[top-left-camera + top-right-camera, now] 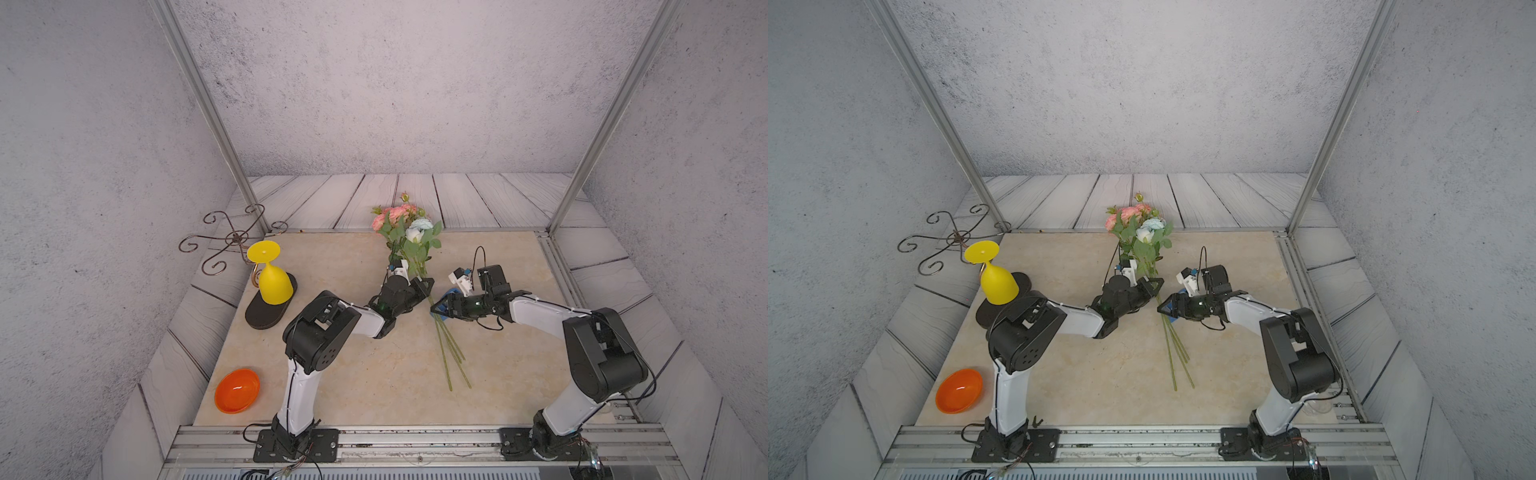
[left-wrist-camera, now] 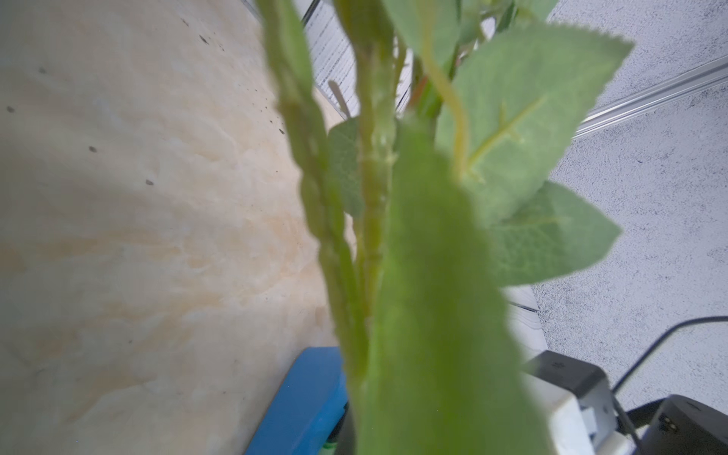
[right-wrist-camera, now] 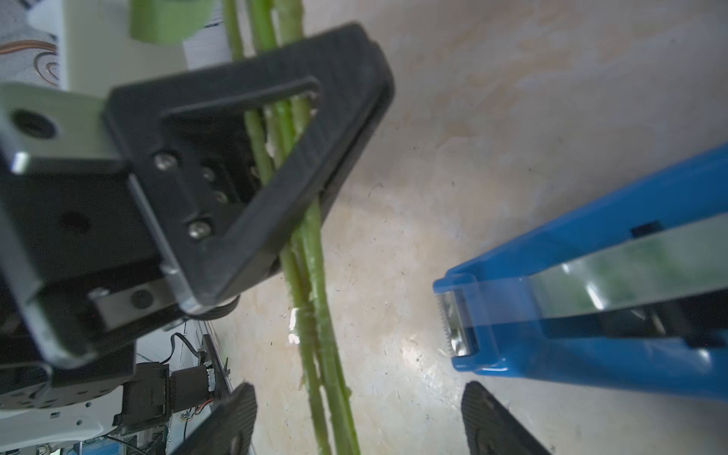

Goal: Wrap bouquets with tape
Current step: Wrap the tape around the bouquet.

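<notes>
1. The left gripper (image 1: 424, 286), matte black plastic with triangular cut-out fingers, is clamped tight on the bouquet (image 1: 409, 232) at its three thin, knobbly green stems (image 3: 315, 315).
2. Just beside it, the right gripper (image 3: 358, 398) stands wide open. Its ribbed black fingers (image 3: 236, 413) flank the stems without touching them.
3. The tape (image 3: 630, 275), a glossy translucent strip, runs to the serrated metal cutter of a smooth blue wedge-shaped dispenser (image 3: 551, 354). It sits close by one right-gripper finger and apart from the stems.
4. Beyond the left gripper's hold are soft, saw-edged leaves (image 2: 532, 118) and pink and pale blue-white blooms. The bare stem ends point toward the arm bases.
5. Under both grippers lies the desk (image 1: 353, 374), beige, marble-veined, matte and finely speckled.
6. Well away on the left gripper's side are an upturned yellow goblet (image 1: 272, 278) over a dark oval base, a curled wire stand (image 1: 232, 239) and a glossy orange bowl (image 1: 237, 390).
7. Grey plank-patterned boards (image 1: 457, 199), aluminium posts (image 1: 602, 124) and mottled grey walls (image 1: 395, 83) enclose it all.
</notes>
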Controlling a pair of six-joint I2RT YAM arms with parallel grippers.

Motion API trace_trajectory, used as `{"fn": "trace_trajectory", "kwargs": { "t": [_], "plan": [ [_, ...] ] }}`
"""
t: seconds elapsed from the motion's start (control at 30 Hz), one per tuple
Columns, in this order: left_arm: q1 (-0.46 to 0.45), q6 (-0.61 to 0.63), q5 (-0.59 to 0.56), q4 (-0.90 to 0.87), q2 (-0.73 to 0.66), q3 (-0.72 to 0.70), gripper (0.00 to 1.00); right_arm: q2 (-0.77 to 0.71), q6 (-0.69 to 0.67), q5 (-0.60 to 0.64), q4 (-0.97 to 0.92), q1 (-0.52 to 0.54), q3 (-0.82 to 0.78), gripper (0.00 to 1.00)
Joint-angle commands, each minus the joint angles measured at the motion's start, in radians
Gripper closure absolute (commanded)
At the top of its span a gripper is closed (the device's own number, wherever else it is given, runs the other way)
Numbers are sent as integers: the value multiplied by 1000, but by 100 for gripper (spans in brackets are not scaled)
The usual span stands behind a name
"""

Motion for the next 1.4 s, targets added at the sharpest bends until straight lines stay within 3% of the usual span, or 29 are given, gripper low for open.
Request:
{"fn": "trace_trajectory", "kwargs": {
  "t": [0.0, 0.33, 0.37, 0.47, 0.6, 0.7, 0.87, 1.0, 1.07, 1.37],
  "plan": [
    [2, 4, 20, 105, 9, -3, 100, 9, -31, 7, 8, -1, -19, 19],
    [-4, -47, 16, 171, 43, 4, 100, 84, -18, -26, 72, 15, 6, 51],
    [-4, -57, 15, 173, 45, 3, 100, 81, -24, -22, 72, 14, 4, 56],
    [-4, -67, 14, 225, 61, -4, 100, 83, -62, -12, 21, 15, 24, 83],
    [-7, -69, 7, 264, 68, -3, 100, 78, -58, 6, 22, 15, 23, 87],
    [-8, -73, 10, 266, 68, 0, 100, 58, -60, 26, -8, 15, 14, 100],
    [-9, -70, 20, 253, 62, -14, 96, -1, -154, 198, -216, 16, 61, 100],
    [-10, -52, 45, 196, 52, -3, 67, -59, -234, 312, -339, 24, 89, 100],
    [-10, -48, 65, 161, 51, 13, 59, -61, -278, 344, -398, 38, 117, 100],
    [-22, -42, 110, -35, 20, 58, 51, -61, -368, 403, -470, 69, 165, 100]
  ]
}}
